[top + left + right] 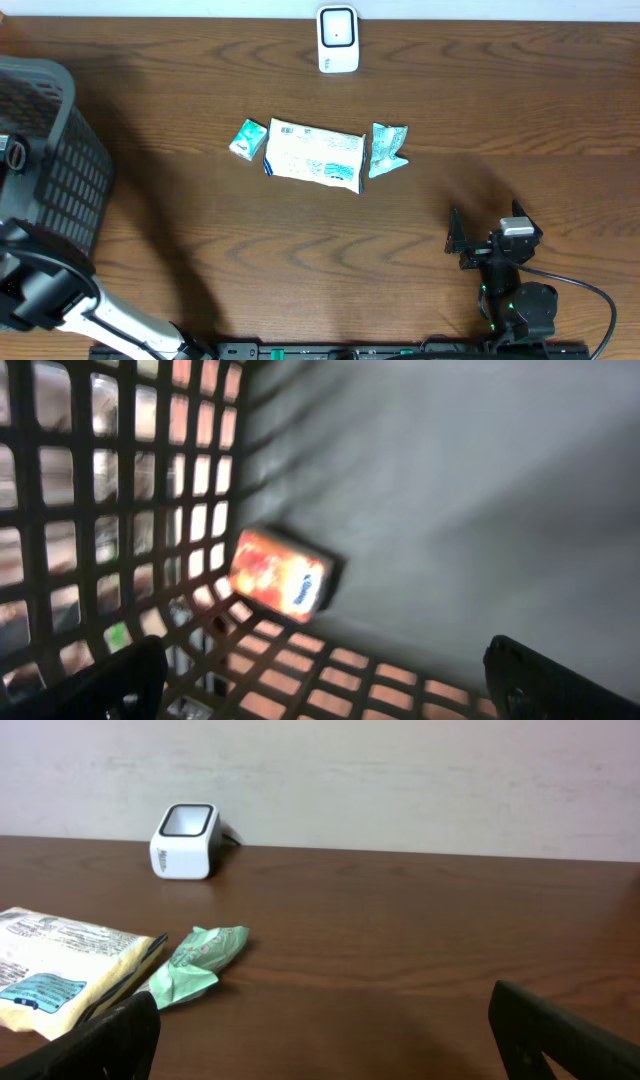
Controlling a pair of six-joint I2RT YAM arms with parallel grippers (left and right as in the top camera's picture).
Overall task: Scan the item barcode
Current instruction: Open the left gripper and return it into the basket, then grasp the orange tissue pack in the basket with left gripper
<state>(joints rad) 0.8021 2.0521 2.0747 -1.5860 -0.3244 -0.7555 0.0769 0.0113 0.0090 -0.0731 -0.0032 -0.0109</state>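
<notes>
Orange box (280, 573) = my best guess for the item to scan. It lies tilted on the floor of the basket (60, 510), close to the mesh wall, printed face up; no barcode visible from here. L hand (325, 685) is inside the basket, short of the box, fingers spread wide, holding nothing: reads as set up for a reach-in pick. R hand (335, 1040) sits low over the table (500, 100) at the near right, also spread wide, empty, pointed twd the scanner (338, 40) at the far edge, prob. parked clear of the scan path. Btw scanner and me, a row: teal pack (247, 139), white pack (313, 155), green pouch (387, 150), each just beside the next. Can't tell if those are done or waiting.
</notes>
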